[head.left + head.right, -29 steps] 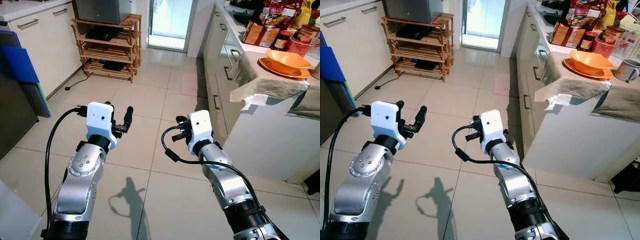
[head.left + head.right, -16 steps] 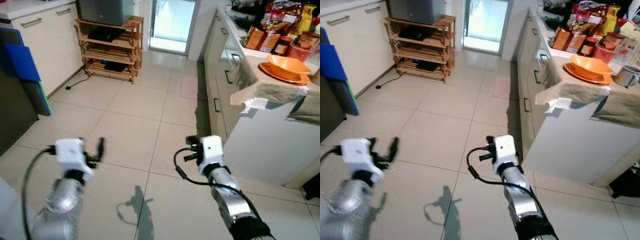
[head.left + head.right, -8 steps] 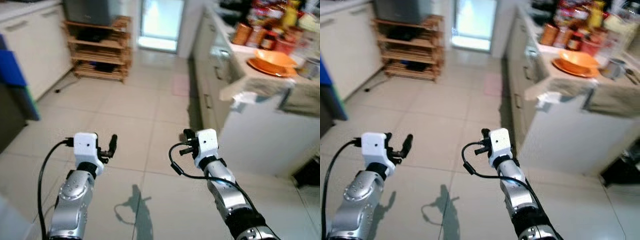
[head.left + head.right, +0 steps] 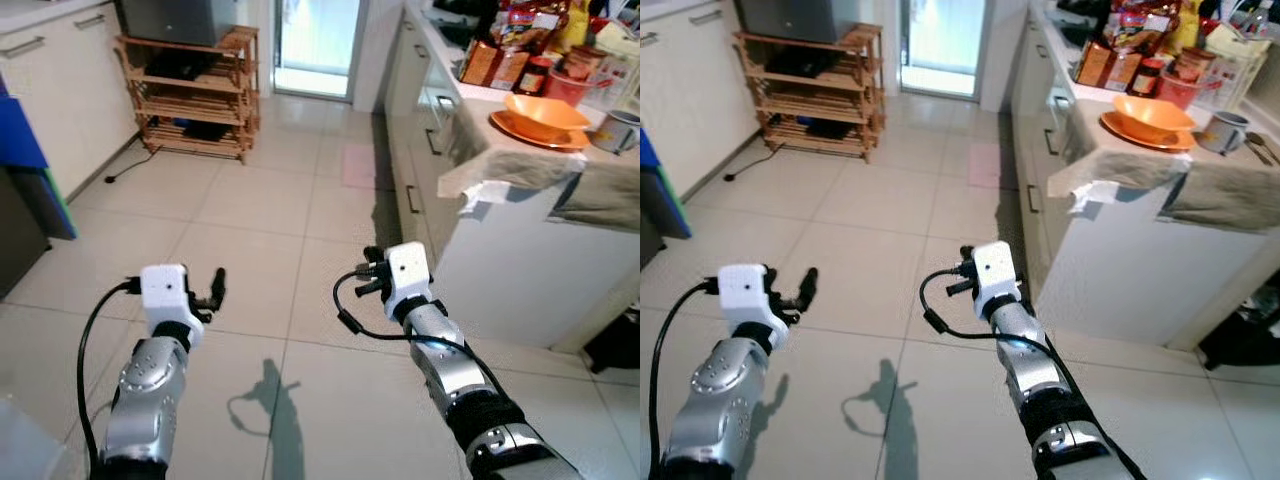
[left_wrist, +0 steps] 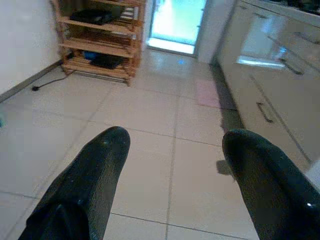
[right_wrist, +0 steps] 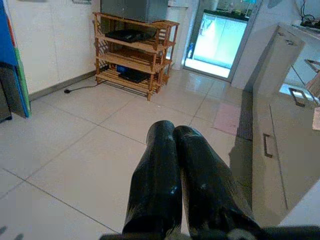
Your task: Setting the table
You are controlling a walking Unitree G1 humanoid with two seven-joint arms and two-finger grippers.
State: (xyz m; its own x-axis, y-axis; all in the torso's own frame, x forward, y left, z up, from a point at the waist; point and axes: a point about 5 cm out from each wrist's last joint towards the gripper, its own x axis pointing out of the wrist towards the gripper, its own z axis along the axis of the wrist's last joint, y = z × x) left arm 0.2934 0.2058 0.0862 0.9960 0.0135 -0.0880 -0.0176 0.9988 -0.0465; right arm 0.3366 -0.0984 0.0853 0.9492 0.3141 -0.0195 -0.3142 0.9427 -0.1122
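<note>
Two grippers hang over the tiled floor in front of you: your left gripper is spread wide and empty, your right gripper pressed closed, holding nothing. Your orange bowl sits on its plate on the counter, well ahead and right of both.

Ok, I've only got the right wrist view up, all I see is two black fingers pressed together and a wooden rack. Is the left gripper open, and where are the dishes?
Observer: The left gripper is open, fingers wide apart, holding nothing.
Operator: And the dishes?
Observer: An orange bowl sits in an orange plate on the cloth-covered counter, ahead on the robot's right.
Operator: Anything else there?
Observer: A grey mug stands right of the bowl, with food packets behind.
</note>
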